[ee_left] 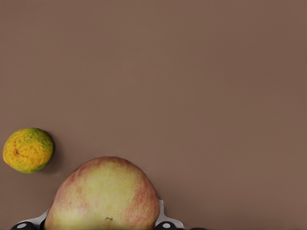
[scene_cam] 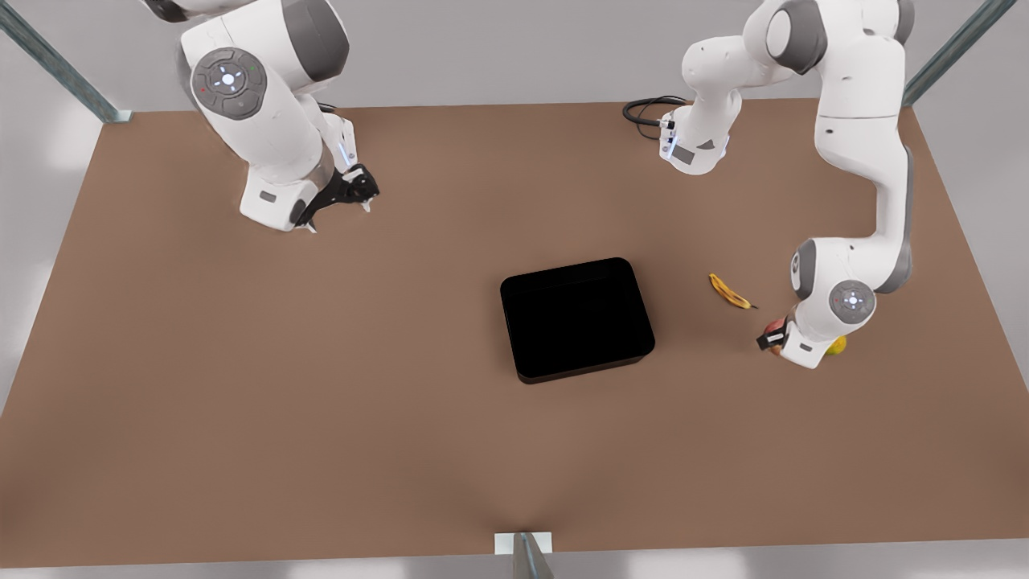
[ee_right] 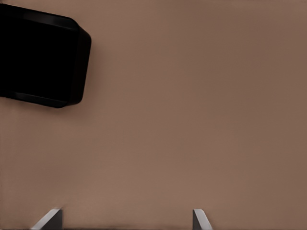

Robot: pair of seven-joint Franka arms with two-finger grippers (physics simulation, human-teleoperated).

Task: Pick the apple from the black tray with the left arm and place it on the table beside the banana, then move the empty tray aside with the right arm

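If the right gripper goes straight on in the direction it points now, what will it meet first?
Most likely bare table. The right gripper, open, points down at brown tabletop with nothing between its fingertips. The black tray lies off to one side of that line, so it would probably be missed; depth is unclear.

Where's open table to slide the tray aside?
Broad bare table spreads from the black tray toward the front view's left, under the open right end effector. It is crowded on the right: banana, citrus, and left end effector gripping the apple.
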